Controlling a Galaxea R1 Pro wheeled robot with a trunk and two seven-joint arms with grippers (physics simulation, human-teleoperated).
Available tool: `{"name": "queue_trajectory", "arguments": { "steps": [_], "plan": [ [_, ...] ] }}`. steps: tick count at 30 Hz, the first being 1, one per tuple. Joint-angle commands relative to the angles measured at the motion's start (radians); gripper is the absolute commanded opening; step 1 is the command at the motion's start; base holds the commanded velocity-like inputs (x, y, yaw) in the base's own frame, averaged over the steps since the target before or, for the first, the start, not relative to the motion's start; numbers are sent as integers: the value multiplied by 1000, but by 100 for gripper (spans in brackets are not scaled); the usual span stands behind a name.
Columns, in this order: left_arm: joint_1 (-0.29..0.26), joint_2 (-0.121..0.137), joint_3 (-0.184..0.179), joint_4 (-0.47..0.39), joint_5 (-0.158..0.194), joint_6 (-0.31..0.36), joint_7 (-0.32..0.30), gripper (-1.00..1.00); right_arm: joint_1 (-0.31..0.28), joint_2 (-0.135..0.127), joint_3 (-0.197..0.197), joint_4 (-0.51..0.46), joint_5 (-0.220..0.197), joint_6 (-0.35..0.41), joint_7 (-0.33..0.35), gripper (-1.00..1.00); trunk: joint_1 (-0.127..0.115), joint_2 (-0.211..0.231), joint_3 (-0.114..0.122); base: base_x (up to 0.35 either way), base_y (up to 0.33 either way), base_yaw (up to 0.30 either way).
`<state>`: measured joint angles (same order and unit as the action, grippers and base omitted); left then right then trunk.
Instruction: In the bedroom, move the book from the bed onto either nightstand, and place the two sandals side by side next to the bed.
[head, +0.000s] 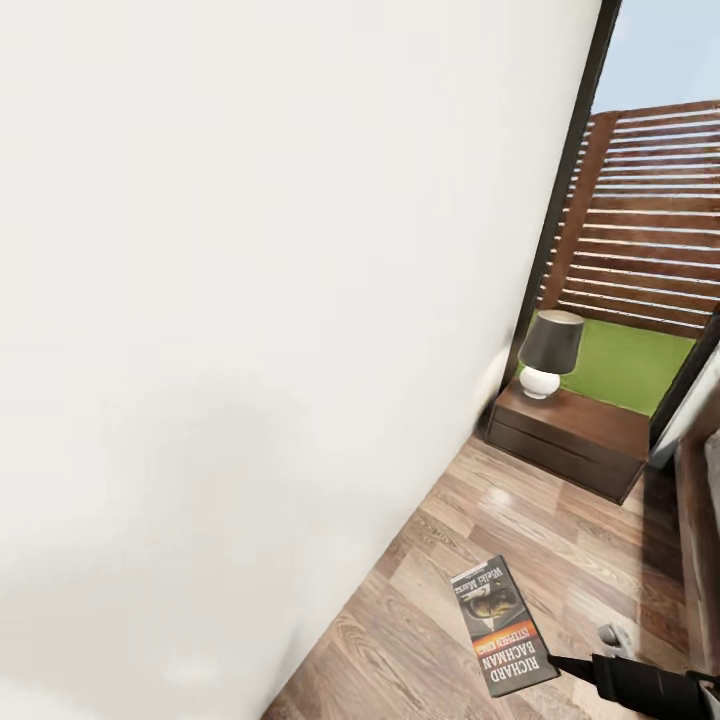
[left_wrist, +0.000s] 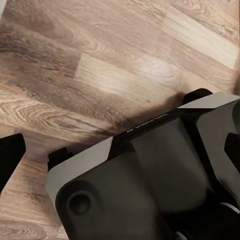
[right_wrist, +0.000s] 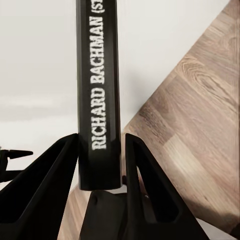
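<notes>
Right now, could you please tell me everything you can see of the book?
The book is a thin paperback with a grey-black cover photo, an orange band and white "RICHARD BACHMAN" lettering, repeated on its black spine. The right gripper clamps its lower edge between both fingers, holding it cover-up above the wood-plank floor, near the white wall.

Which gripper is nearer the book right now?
Right. The right gripper is shut on the book, its fingers clamping the spine. The left gripper's whereabouts relative to the book can't be judged; its wrist camera faces bare floor.
</notes>
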<state>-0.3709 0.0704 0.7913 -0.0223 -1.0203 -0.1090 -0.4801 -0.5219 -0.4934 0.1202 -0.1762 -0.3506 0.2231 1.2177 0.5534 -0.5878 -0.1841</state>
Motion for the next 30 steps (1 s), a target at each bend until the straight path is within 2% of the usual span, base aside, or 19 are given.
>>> {"name": "queue_trajectory", "arguments": {
  "steps": [1, 7, 14, 30],
  "plan": [
    [0, 0, 7, -1, -11, -4, -3, 100, -1, -1, 6, 0, -11, 11, 2, -100, 0, -2, -2, 0, 0, -237],
    [0, 0, 7, -1, -11, -4, -3, 100, -1, -1, 6, 0, -13, 10, 2, -100, 0, -2, -7, 18, 0, -237],
    [0, 0, 7, -1, -11, -4, -3, 100, -1, -1, 6, 0, -13, 11, 2, -100, 0, -2, -13, 189, 0, -237],
    [0, 0, 7, -1, -11, -4, -3, 100, -1, -1, 6, 0, -13, 10, 2, -100, 0, -2, -25, 7, 0, -228]
  ]
}}
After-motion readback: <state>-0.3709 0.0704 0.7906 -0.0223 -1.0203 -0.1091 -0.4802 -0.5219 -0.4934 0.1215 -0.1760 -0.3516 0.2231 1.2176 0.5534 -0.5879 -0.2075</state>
